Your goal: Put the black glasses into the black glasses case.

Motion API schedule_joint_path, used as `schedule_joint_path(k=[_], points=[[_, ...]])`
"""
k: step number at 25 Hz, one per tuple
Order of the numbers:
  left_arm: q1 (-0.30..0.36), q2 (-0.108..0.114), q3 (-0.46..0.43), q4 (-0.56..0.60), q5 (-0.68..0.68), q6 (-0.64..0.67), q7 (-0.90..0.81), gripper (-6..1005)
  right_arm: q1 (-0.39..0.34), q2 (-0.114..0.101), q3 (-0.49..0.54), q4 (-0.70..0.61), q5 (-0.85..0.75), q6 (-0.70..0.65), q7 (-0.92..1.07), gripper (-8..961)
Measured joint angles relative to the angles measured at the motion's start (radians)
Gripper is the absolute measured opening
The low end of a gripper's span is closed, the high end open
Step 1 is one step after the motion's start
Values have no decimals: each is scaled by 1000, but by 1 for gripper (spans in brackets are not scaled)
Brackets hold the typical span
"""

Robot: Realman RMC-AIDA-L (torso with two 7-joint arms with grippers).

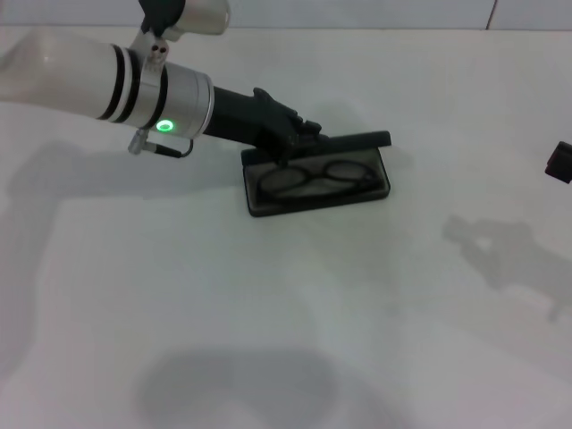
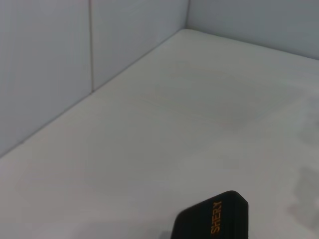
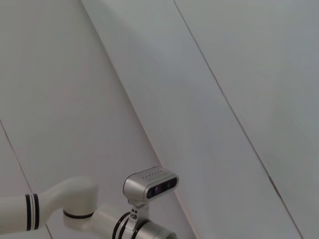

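Head view, far left: the left arm (image 1: pixel 134 76) enters from the upper left, white link, silver wrist band with a green light lit. It reaches across the white table (image 1: pixel 268 340) toward centre. The left gripper (image 1: pixel 299 134) sits near the middle of the rear edge of the black glasses case (image 1: pixel 317 192), against the raised lid edge. Finger spacing cannot be told; the black fingers merge with the black lid behind them.

Centre: the case lies open on the table, tray toward the camera, lid standing up along the far side. The black glasses (image 1: pixel 317 177) lie inside the tray, folded, lenses side by side, frame running along the long axis of the case. They appear fully within the tray walls.

Left wrist view: one rounded black corner of the lid (image 2: pixel 212 219) with orange lettering shows, with table and wall (image 2: pixel 45 74) beyond.

Far right: the right gripper (image 1: pixel 559 163) shows only as a dark piece at the frame edge, well apart from the case. Its fingers cannot be judged. Right wrist view shows the left arm's wrist camera (image 3: pixel 149 183) against wall panels.
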State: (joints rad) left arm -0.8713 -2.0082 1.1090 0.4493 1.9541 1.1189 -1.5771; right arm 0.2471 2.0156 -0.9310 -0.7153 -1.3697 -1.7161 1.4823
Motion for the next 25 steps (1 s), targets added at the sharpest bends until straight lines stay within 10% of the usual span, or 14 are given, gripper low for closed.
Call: schedule_joint_path(k=[16, 25], points=[[85, -52, 17, 48, -51, 173, 116, 180, -6, -1, 8, 5, 0, -12, -6, 253], [329, -29, -19, 340, -384, 486, 198, 182, 0, -7, 17, 4, -32, -59, -19, 266]])
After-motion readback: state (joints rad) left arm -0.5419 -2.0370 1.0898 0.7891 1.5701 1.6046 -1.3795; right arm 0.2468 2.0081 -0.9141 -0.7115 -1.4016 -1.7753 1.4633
